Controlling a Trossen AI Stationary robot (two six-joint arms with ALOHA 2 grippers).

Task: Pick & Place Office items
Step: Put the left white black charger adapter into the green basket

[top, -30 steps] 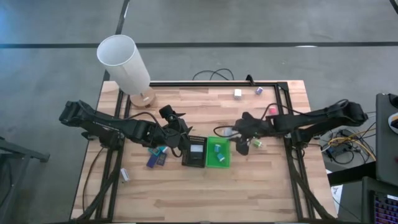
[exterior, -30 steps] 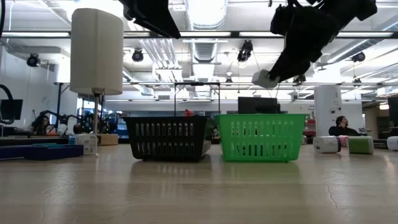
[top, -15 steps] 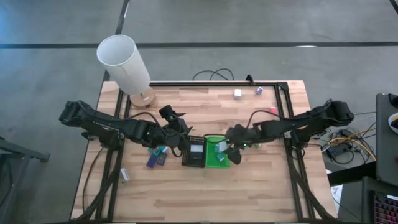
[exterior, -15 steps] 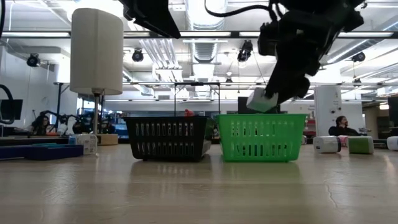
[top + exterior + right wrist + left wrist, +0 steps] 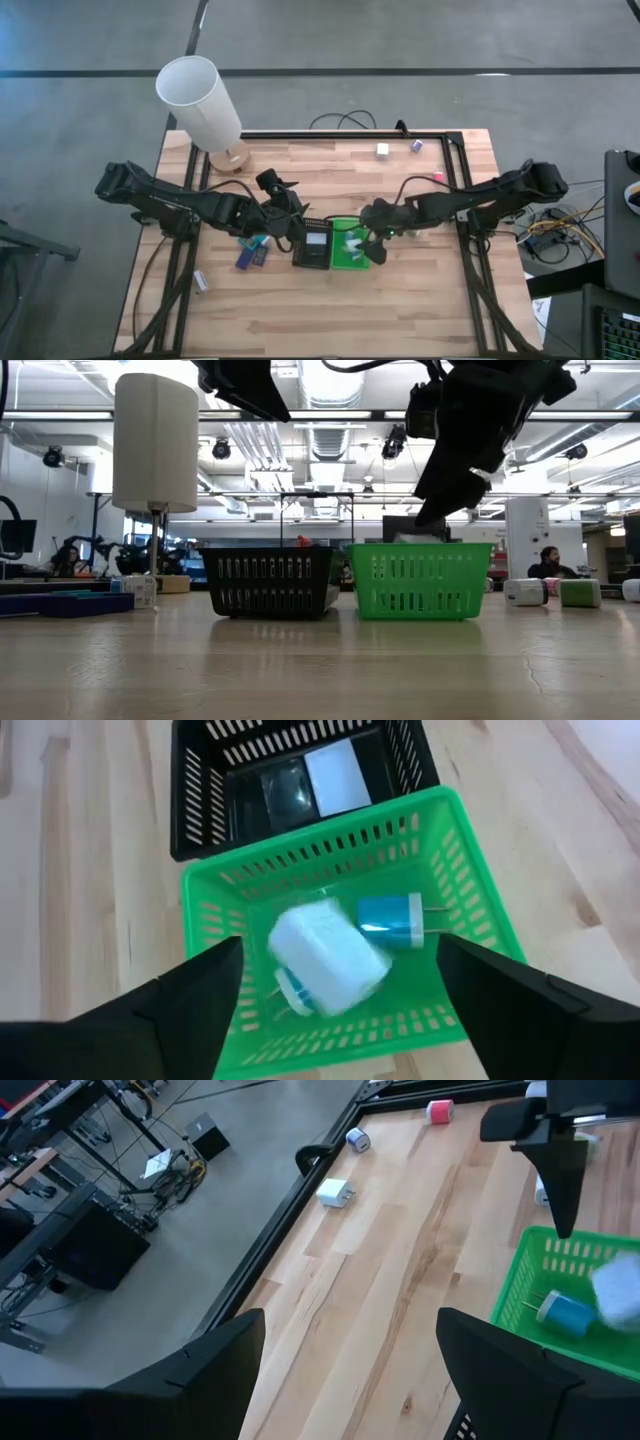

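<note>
While a white block [image 5: 328, 958] hangs blurred just inside the green basket [image 5: 216, 882], clear of both fingers, the right gripper [image 5: 335, 990] stands directly above that basket with its two dark fingers [image 5: 190, 995] spread wide and nothing between them. Under the white block lies a teal block [image 5: 392, 919] with metal prongs, and another teal-edged piece shows beneath the white one. Beside the green basket, touching it, sits a black basket [image 5: 195, 810] with a flat white item and a dark item inside.

From the high view, the right gripper [image 5: 372, 238] is over the green basket [image 5: 342, 258] near the table's middle. Out on the bare wood lie a white block [image 5: 382, 150], a purple one [image 5: 417, 145] and a pink one [image 5: 437, 177], well apart from the baskets.

On the other side of the black basket [image 5: 311, 246], the left gripper [image 5: 285, 222] waits with fingers spread wide and empty, near a few dark-blue pieces [image 5: 245, 259]. A white lampshade [image 5: 198, 100] stands at the table's far left corner.
</note>
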